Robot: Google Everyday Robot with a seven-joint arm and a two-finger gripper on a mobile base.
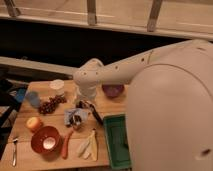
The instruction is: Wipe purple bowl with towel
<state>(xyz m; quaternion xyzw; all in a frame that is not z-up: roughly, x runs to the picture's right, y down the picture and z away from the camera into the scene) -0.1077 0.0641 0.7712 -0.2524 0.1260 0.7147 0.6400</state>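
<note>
The purple bowl (pixel 113 90) stands on the wooden table (pixel 25 160) at the back, just right of my arm's wrist. The towel (pixel 74 118), a crumpled blue-grey cloth, lies near the middle of the table. My gripper (pixel 86 108) hangs from the white arm and points down at the towel's right edge, to the left of and in front of the bowl. It does not have hold of the towel.
A green tray (pixel 117 141) sits at the front right. There are also a red bowl (pixel 45 140), an orange (pixel 34 122), grapes (pixel 49 106), a blue cup (pixel 33 98), a white cup (pixel 57 86), a carrot (pixel 67 144), banana pieces (pixel 89 146) and a fork (pixel 14 150). My white body fills the right side.
</note>
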